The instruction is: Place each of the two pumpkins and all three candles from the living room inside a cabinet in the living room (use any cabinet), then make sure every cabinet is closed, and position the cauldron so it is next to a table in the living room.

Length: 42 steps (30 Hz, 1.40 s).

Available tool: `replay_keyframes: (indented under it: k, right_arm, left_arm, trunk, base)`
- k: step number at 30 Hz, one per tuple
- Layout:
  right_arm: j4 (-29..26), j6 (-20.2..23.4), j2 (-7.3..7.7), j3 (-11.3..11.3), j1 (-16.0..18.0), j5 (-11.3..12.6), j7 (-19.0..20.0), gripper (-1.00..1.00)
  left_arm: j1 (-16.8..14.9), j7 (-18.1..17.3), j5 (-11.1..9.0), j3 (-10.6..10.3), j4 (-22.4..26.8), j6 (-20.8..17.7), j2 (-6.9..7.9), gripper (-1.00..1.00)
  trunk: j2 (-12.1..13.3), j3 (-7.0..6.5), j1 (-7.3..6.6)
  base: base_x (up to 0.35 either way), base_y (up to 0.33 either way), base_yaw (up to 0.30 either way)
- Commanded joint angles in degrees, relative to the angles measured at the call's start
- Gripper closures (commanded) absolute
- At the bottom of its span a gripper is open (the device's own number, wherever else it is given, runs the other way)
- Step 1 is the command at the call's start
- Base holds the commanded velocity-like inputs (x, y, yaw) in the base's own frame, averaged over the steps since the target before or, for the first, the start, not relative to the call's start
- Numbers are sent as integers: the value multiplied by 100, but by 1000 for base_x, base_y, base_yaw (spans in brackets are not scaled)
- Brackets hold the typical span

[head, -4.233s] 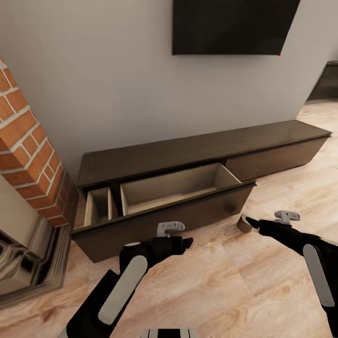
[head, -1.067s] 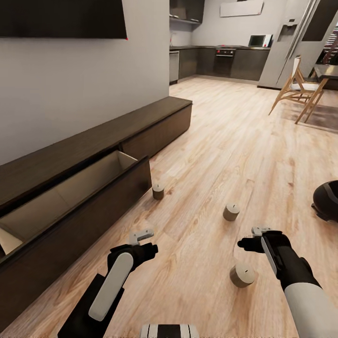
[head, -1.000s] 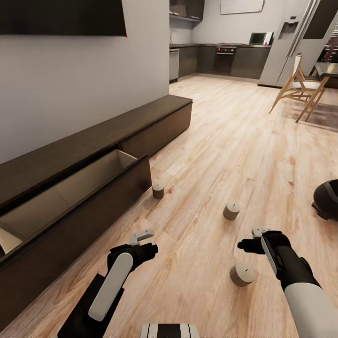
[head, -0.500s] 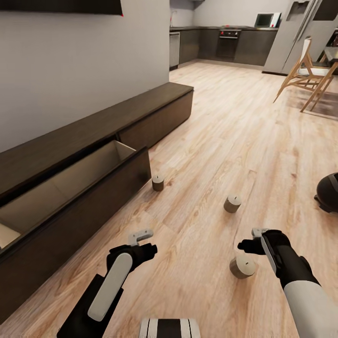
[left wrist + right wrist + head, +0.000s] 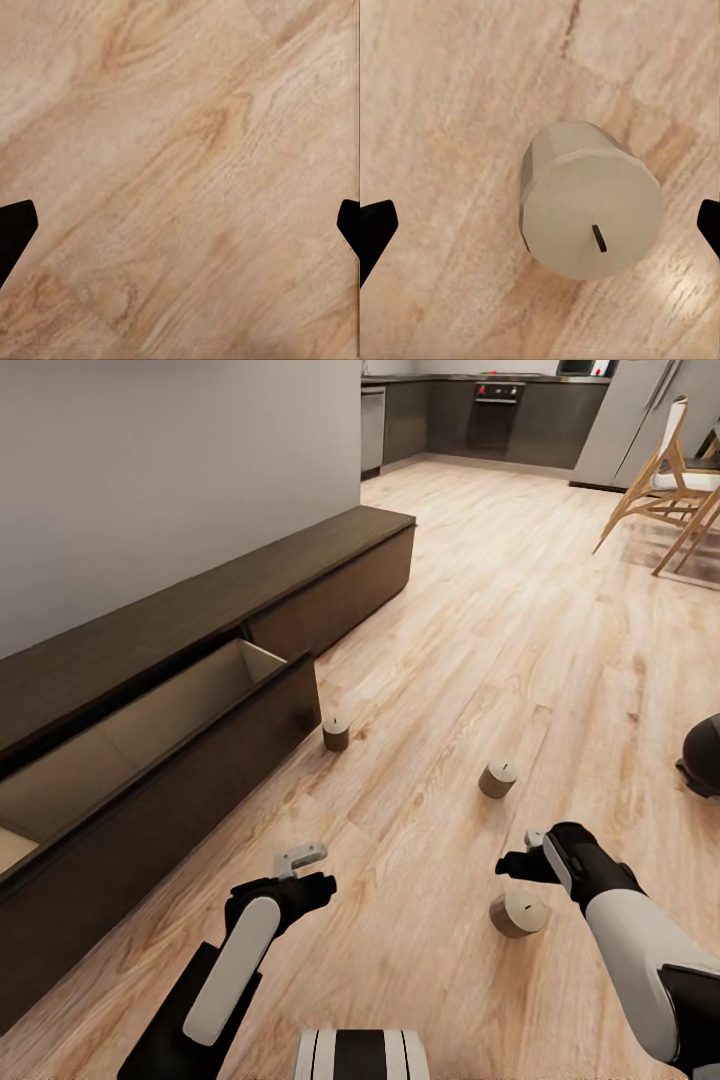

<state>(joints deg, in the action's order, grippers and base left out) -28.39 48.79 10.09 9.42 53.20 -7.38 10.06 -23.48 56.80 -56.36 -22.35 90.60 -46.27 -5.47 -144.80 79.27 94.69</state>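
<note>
Three candles are sitting on the wood floor (image 5: 520,660), none stowed yet. Going big to small:

Cabinet (image 5: 230,610) is running along the wall, one drawer (image 5: 150,760) pulled out with its pale inside showing and nothing visible in it. Easy drop target, wide mouth.

Cauldron (image 5: 703,752) is just peeking in at the head view's right edge, well apart from the arms. Judging it the heaviest item here; not dealing with it now.

Candles: farthest candle (image 5: 336,733) is standing just beside the drawer's front corner, middle candle (image 5: 497,778) is out in the open floor, nearest candle (image 5: 518,912) is sitting right under the right gripper (image 5: 512,865). Right wrist view is looking straight down on that candle (image 5: 589,221), wick up, upright, fingertips (image 5: 375,225) wide apart either side and not touching it.

Handling guess: short stiff cylinder, light, smooth faceted sides, so probably a bit slippery. Pinching across the side wall at mid-height, jaws square to the axis, looks best. Gripping too near the top edge risks it squirting out or tipping. Not fragile enough to worry about squeeze force.

Left gripper (image 5: 300,875) is hovering over bare floor, jaws spread wide in the left wrist view, holding nothing.

No pumpkins in view.
</note>
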Motion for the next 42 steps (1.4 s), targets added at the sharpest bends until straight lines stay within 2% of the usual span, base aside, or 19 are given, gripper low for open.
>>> replay_keyframes:
  k: [1,3,5,6,7,8,12,13,17,24,38,42]
  right_arm:
    - [36,-26,6,3,25,3,-5,-100]
    - [58,-42,17,4,42,5,-7,-100]
    - [72,-53,32,6,54,8,-9,-100]
    - [75,-56,40,6,59,10,-10,-100]
    - [80,-62,55,7,70,13,-11,-100]
    - [82,-63,60,7,75,12,-11,-100]
    - [86,-69,83,7,82,12,-12,-100]
    - [87,-69,88,7,83,11,-12,-100]
    - [99,-70,102,7,85,10,-12,-100]
    - [140,-73,252,8,85,15,-6,-100]
    - [155,-87,335,8,82,14,-5,-100]
    - [151,-304,354,8,71,23,32,-100]
  left_arm:
    - [-75,1,-6,3,60,-119,-35,-100]
    - [-256,-1,-42,12,96,-319,-81,-100]
    - [-485,-1,-185,26,119,-509,-116,-100]
    - [-590,-2,-307,39,127,-579,-124,-100]
    - [-742,15,-621,104,138,-677,-122,-100]
    - [-796,34,-760,145,142,-712,-119,-100]
    - [-922,220,-1135,292,154,-793,-110,-100]
    - [-925,249,-1173,308,155,-792,-109,-100]
    - [-924,321,-1262,342,158,-771,-111,-100]
    - [-868,373,-1318,352,160,-754,-134,-100]
    - [-795,384,-1324,359,160,-752,-114,-100]
    - [-748,384,-1324,368,160,-752,-107,-100]
  trunk:
    - [0,1,0]
    - [0,1,0]
    - [0,1,0]
    - [0,1,0]
    - [0,1,0]
    - [0,1,0]
    - [0,1,0]
    - [0,1,0]
    - [0,1,0]
    - [0,1,0]
    - [-19,311,36]
    - [-24,400,46]
  base:
    - [0,0,0]
    - [0,0,0]
    - [0,0,0]
    - [0,0,0]
    - [0,0,0]
    - [0,0,0]
    - [0,0,0]
    - [0,0,0]
    - [0,0,0]
    - [0,0,0]
    - [0,0,0]
    - [0,0,0]
